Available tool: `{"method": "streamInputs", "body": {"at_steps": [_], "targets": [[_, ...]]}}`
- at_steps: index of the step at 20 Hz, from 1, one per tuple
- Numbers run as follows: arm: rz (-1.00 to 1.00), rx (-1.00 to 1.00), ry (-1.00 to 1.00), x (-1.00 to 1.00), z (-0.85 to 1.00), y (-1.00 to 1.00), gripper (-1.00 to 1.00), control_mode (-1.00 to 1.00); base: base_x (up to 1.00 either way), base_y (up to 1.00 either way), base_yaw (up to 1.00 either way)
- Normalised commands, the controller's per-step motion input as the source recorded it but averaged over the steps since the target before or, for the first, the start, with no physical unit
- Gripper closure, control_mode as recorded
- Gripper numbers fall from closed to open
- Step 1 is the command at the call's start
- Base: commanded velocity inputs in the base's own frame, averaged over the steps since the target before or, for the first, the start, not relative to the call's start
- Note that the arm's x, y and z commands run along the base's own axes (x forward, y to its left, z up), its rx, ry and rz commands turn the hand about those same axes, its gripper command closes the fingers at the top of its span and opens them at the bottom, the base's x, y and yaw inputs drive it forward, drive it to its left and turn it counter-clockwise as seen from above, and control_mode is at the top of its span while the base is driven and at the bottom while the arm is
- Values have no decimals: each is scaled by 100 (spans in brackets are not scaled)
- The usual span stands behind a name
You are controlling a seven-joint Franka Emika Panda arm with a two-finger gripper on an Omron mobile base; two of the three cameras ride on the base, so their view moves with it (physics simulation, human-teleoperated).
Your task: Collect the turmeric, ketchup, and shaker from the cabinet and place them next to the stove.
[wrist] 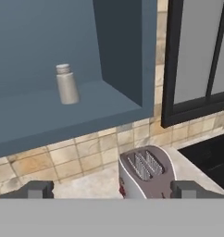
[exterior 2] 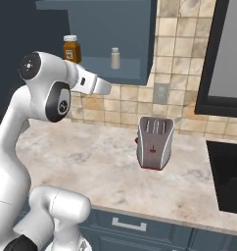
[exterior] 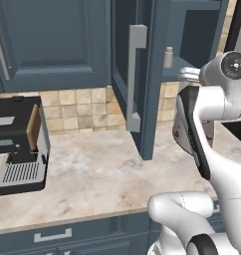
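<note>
From my seat, going left to right in the right base view: the turmeric (exterior 2: 71, 49) sits upper left on the open cabinet (exterior 2: 120, 29) shelf, its label too small for me to read. The shaker (exterior 2: 115, 58) stands right of it, well apart. A toaster (exterior 2: 154, 142) sits mid-frame on the counter (exterior 2: 81, 157). In the hand view, the gripper (wrist: 113, 190) fingers are spread wide, holding nothing.

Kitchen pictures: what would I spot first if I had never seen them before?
Probably the big white robot arm rising in front of the marble counter, reaching up toward the open blue cabinet. On the cabinet's shelf stand an orange turmeric jar and, apart to its right, a small grey shaker. Below, a shiny toaster stands on the counter near the tiled wall.
</note>
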Motion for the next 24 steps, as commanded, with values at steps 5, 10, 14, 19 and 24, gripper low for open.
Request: {"method": "streamInputs", "body": {"at_steps": [5, 10, 14, 19, 24], "targets": [[0, 0, -7, 0, 0, -5, -100, -100, 0, 0, 0], [0, 0, -8, 0, 0, -14, -100, -100, 0, 0, 0], [0, 0, -8, 7, 0, -7, -100, -100, 0, 0, 0], [2, 0, -5, 32, 1, 1, -100, -100, 0, 0, 0], [3, -1, -1, 40, 7, 7, -100, -100, 0, 0, 0]]}}
